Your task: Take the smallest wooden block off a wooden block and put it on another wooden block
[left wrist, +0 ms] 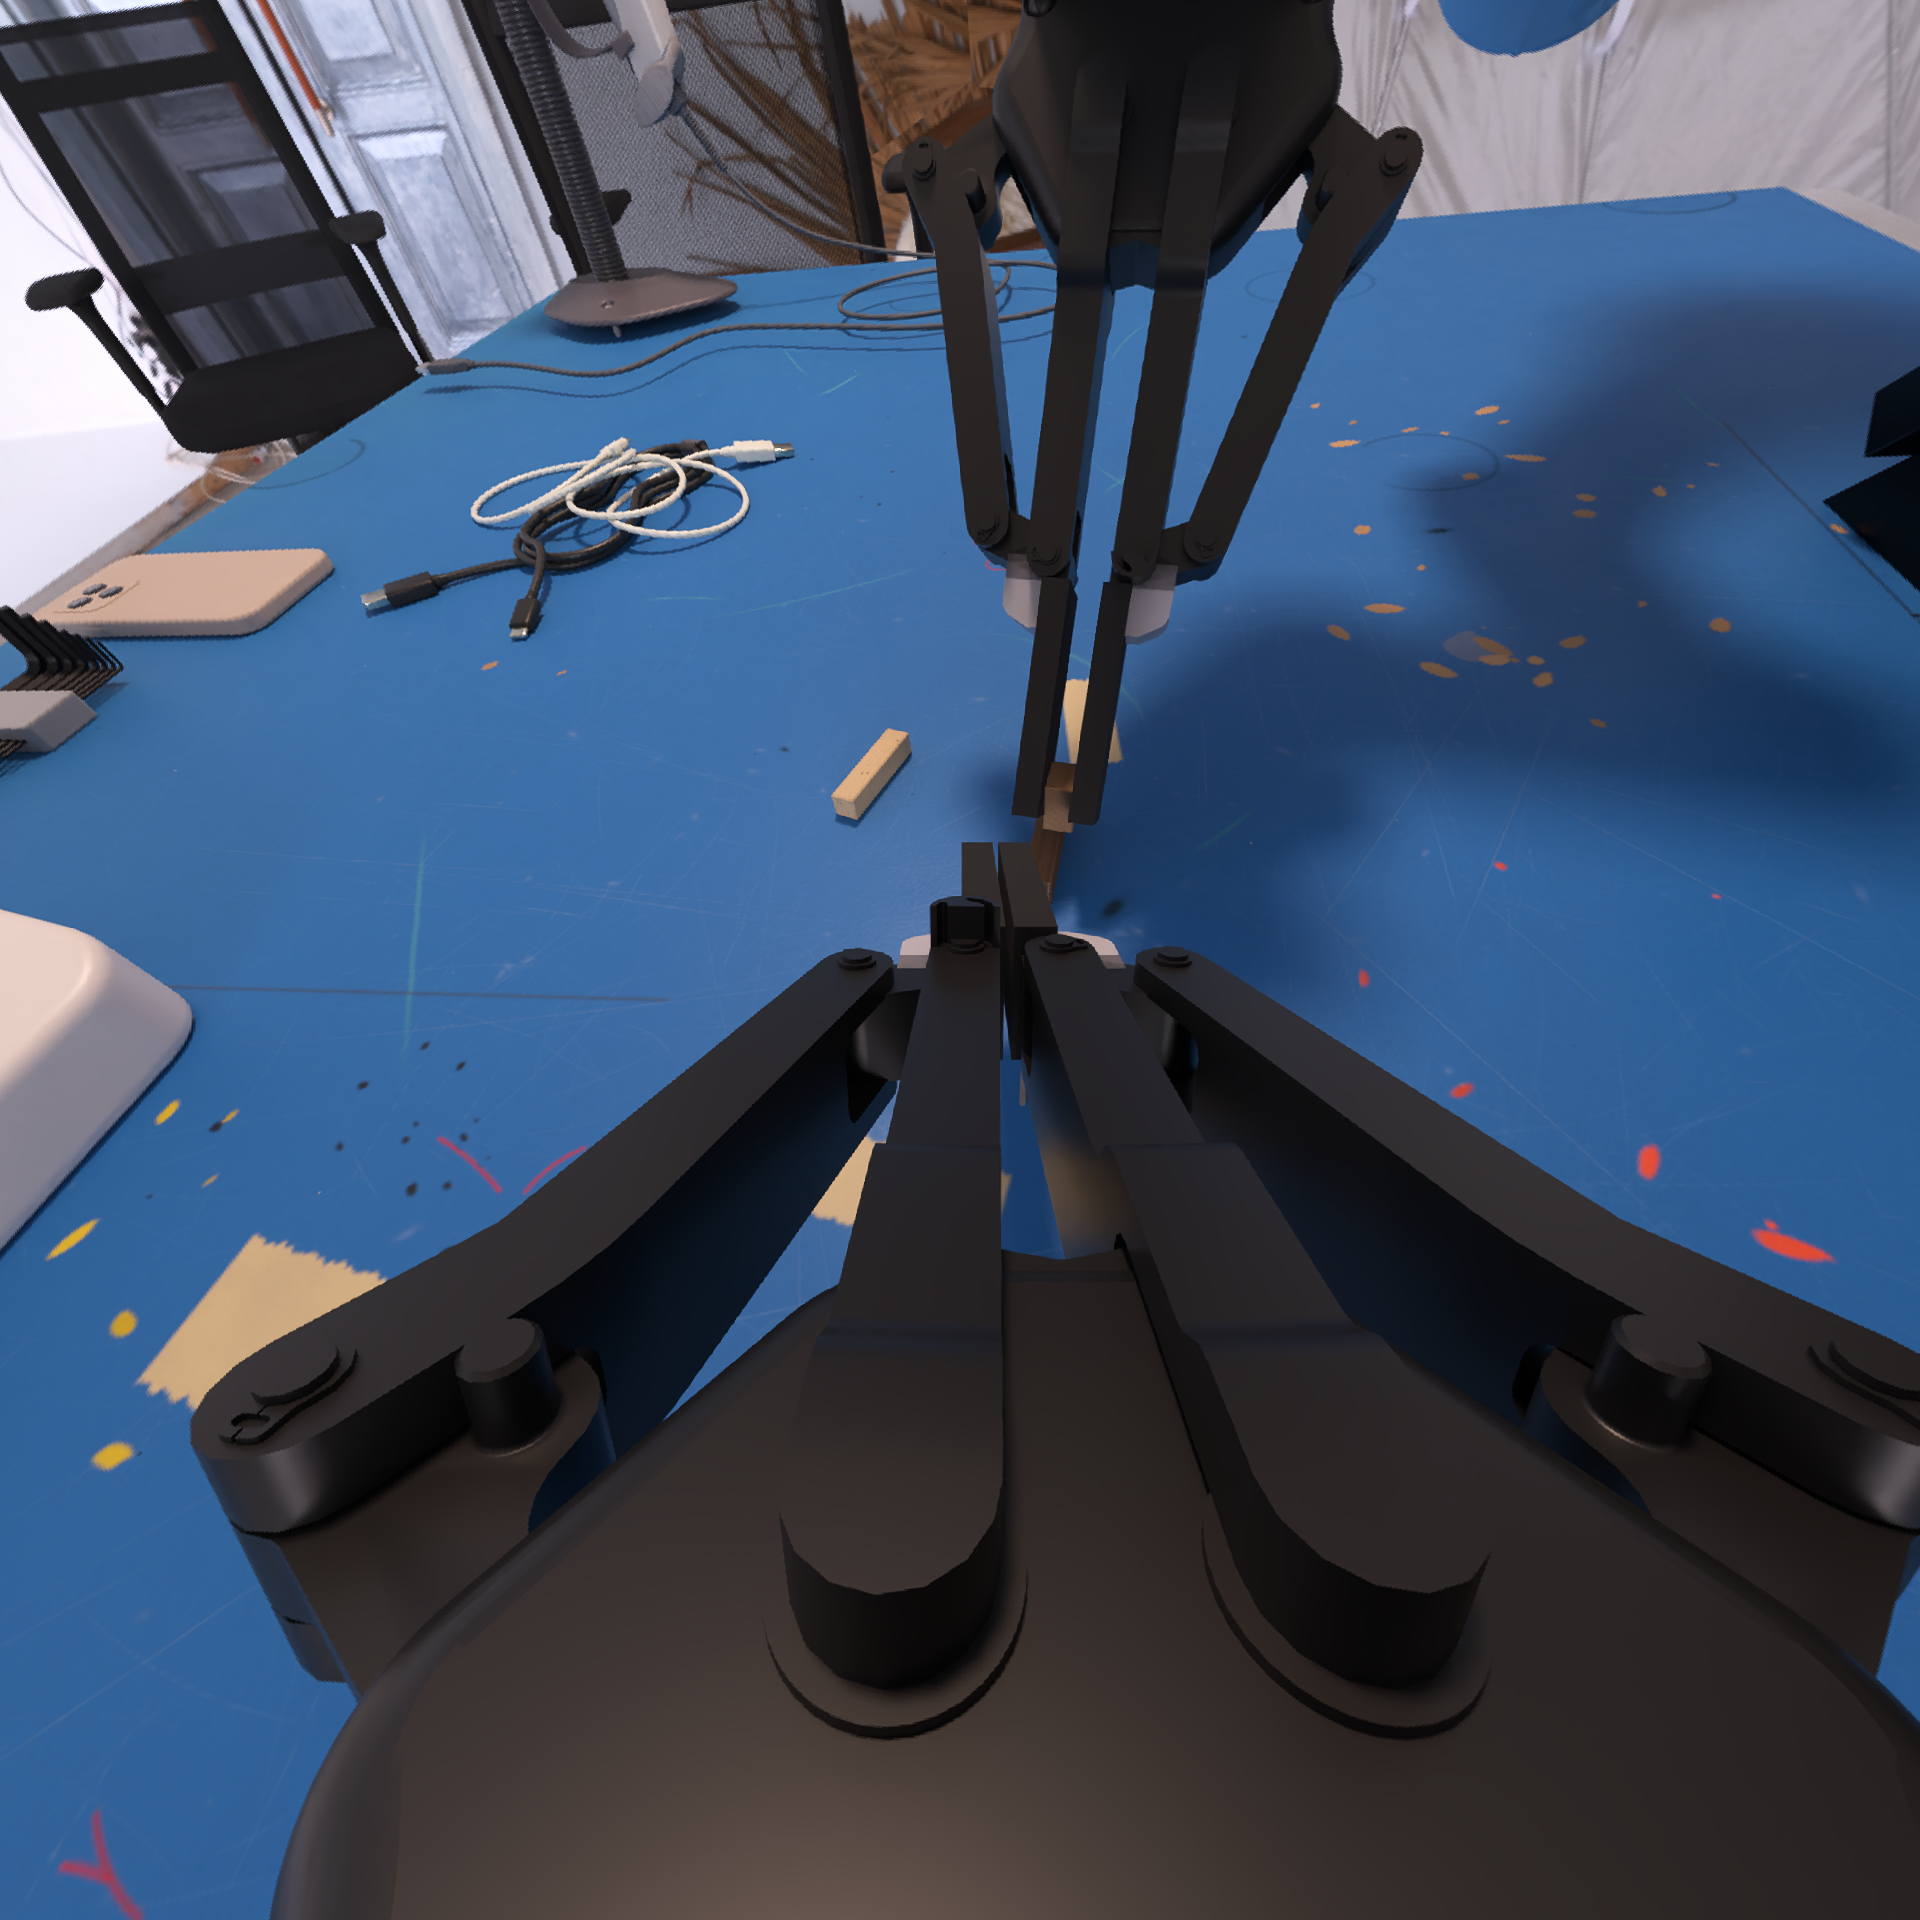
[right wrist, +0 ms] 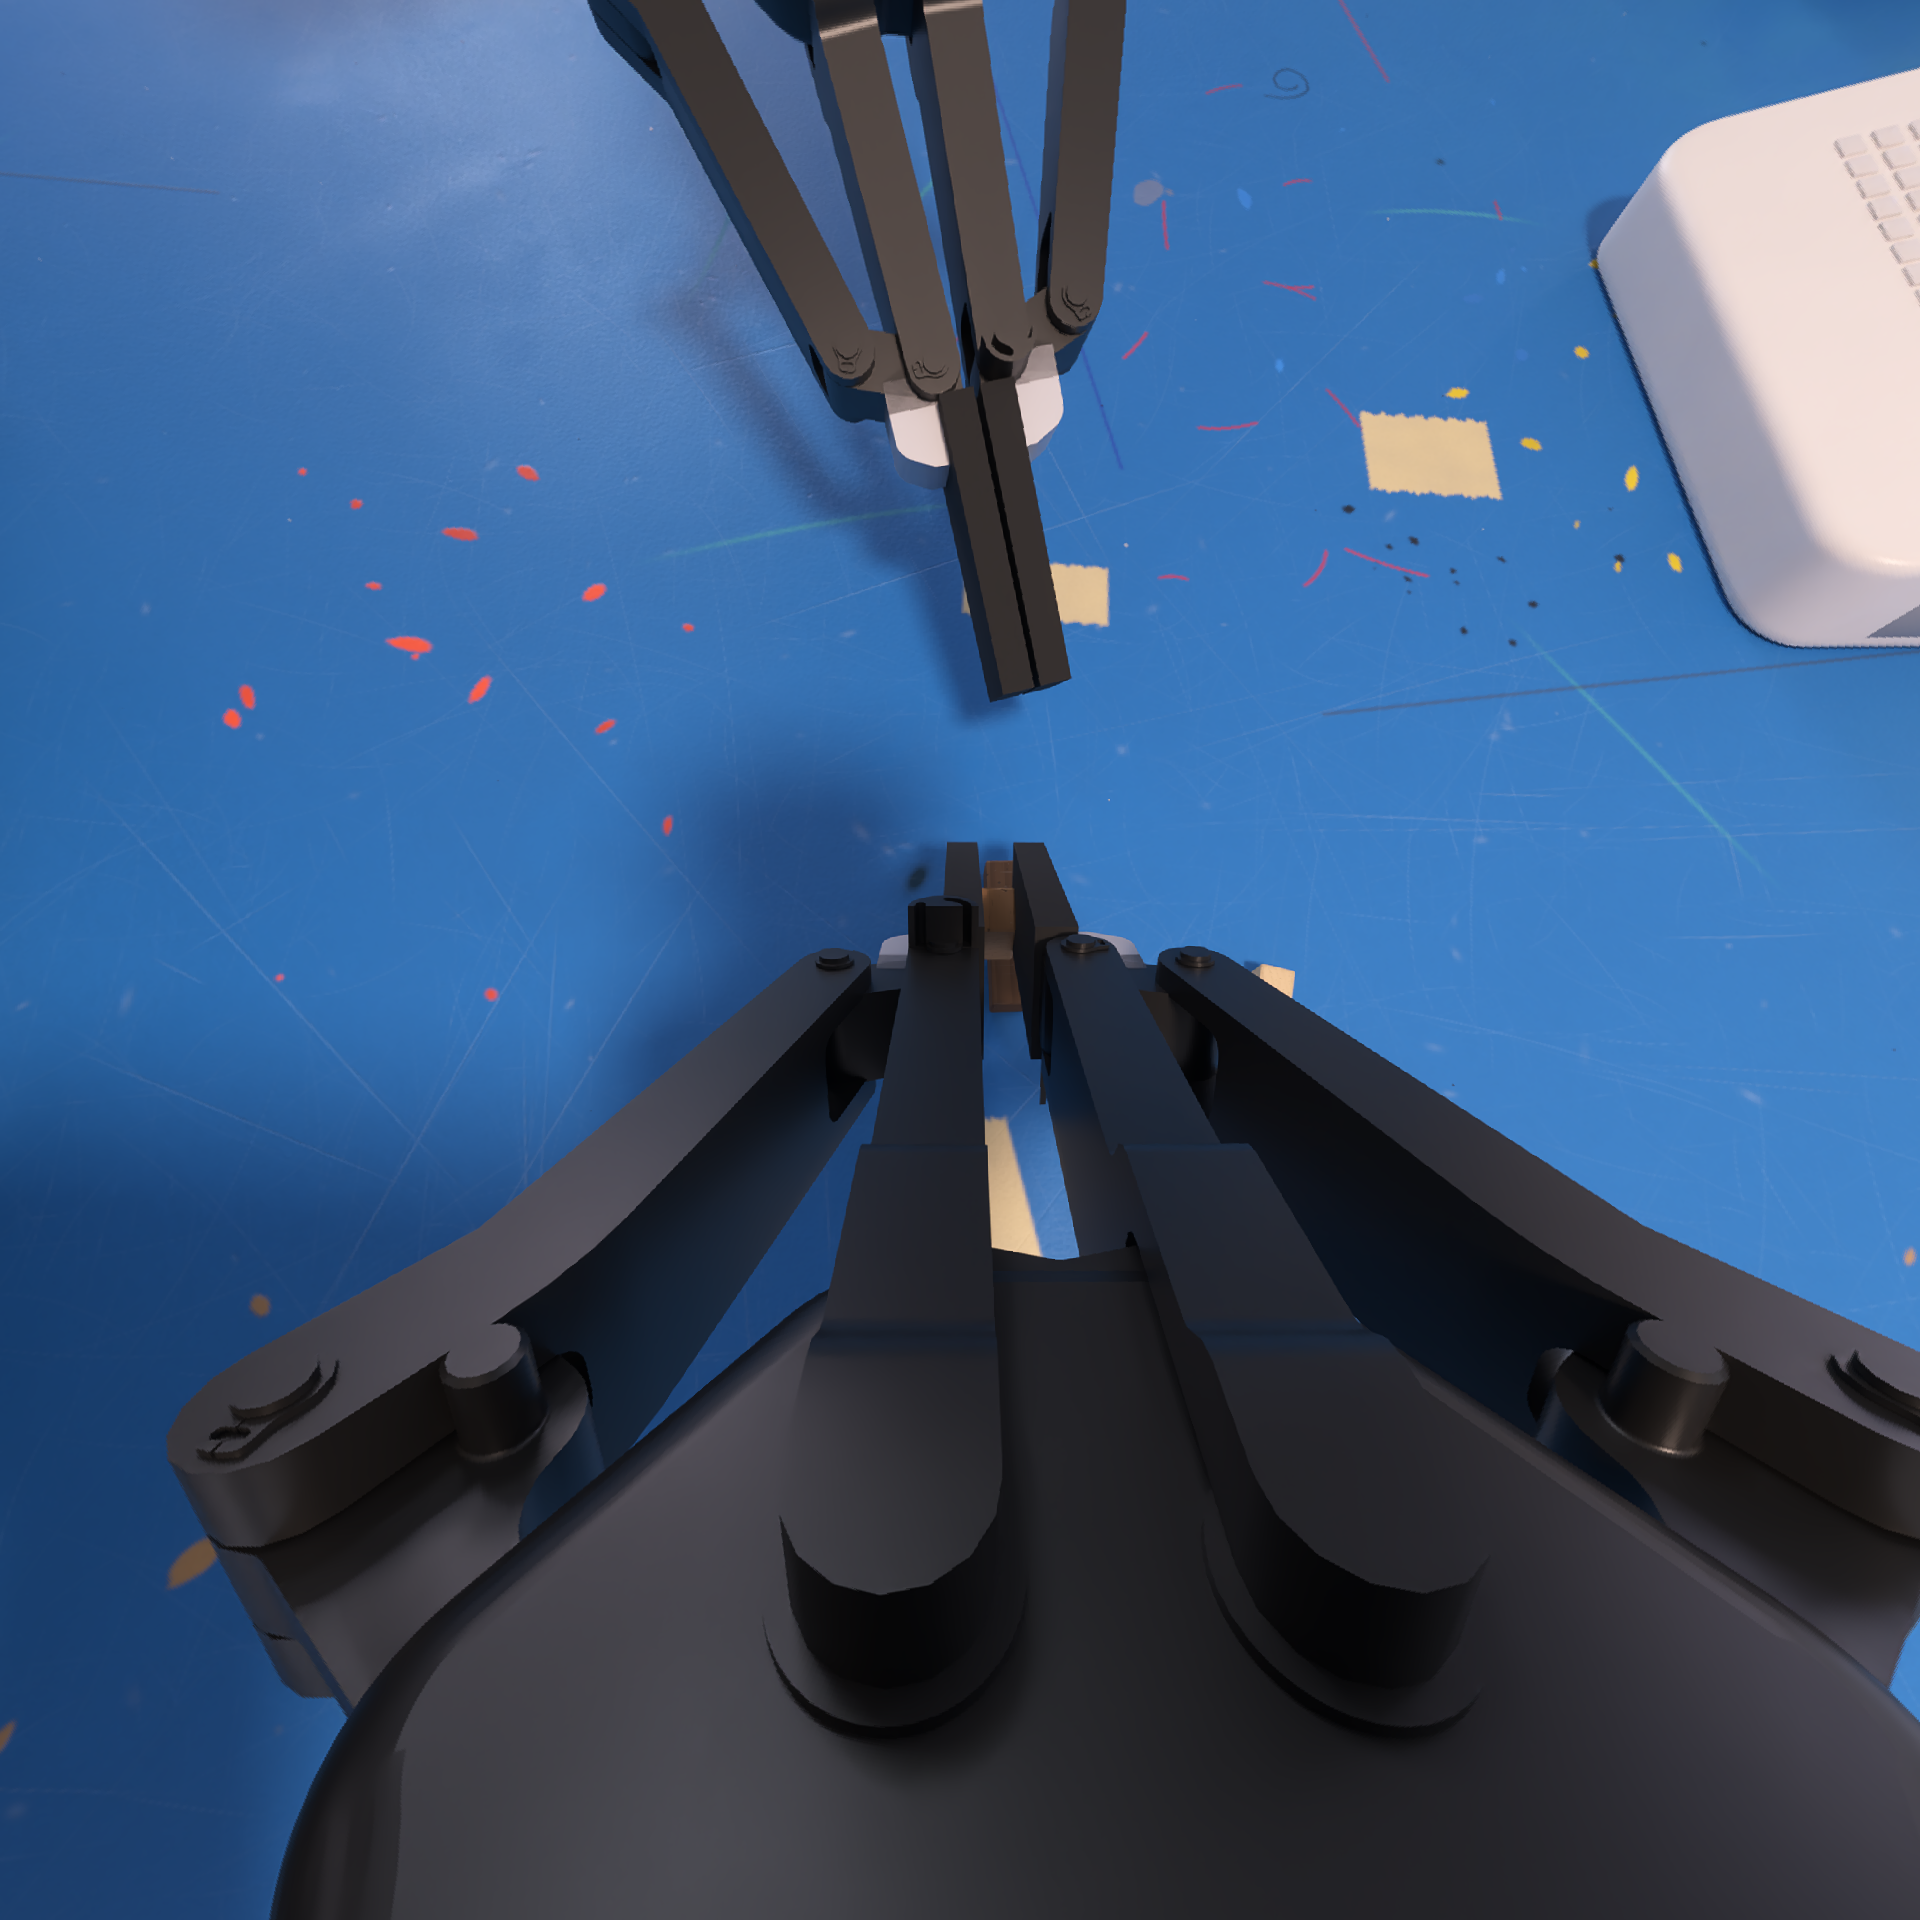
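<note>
Blue table (left wrist: 623, 831) is lying open around the grippers; cables (left wrist: 613, 499) and a phone (left wrist: 197, 592) are sitting far left. The right gripper (right wrist: 995, 862) is pinching the small block (right wrist: 1000, 914) just above the surface, its axis unclear. The left gripper (left wrist: 995, 862) is pressed closed, empty. A loose block (left wrist: 871, 774) is lying left, pointing far-right.

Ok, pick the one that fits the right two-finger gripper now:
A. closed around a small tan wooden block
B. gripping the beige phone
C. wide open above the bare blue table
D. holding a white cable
A: in the right wrist view, the right gripper has its black fingers closed on a small tan wooden block.
</note>
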Action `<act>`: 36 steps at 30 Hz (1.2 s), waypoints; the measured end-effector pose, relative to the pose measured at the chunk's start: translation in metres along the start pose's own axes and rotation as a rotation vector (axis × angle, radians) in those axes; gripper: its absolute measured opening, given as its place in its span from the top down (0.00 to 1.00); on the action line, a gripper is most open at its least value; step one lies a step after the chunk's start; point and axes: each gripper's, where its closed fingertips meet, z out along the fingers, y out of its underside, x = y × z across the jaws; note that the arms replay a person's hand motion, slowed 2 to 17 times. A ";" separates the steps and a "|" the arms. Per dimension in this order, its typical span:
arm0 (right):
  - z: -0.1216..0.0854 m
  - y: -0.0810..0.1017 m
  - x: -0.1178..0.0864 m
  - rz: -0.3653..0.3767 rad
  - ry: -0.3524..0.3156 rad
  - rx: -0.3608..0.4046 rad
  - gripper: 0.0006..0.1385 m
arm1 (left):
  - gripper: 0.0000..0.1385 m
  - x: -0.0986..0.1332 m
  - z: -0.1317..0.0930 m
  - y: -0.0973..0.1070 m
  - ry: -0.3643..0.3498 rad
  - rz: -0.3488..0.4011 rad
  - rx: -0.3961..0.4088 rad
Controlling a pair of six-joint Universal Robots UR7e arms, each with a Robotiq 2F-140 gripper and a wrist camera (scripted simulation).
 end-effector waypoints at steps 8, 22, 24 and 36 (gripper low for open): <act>-0.001 -0.002 0.002 0.002 0.005 0.006 0.94 | 0.99 0.000 0.000 0.000 0.001 -0.001 -0.001; -0.006 -0.002 0.012 0.009 0.034 0.010 0.94 | 0.99 0.000 0.000 0.001 0.004 -0.001 -0.004; -0.006 -0.001 0.012 0.011 0.035 0.010 0.94 | 0.99 0.000 0.000 0.001 0.005 -0.001 -0.004; -0.005 0.000 0.012 0.013 0.028 0.008 0.94 | 0.99 0.000 0.001 0.001 0.007 -0.005 -0.007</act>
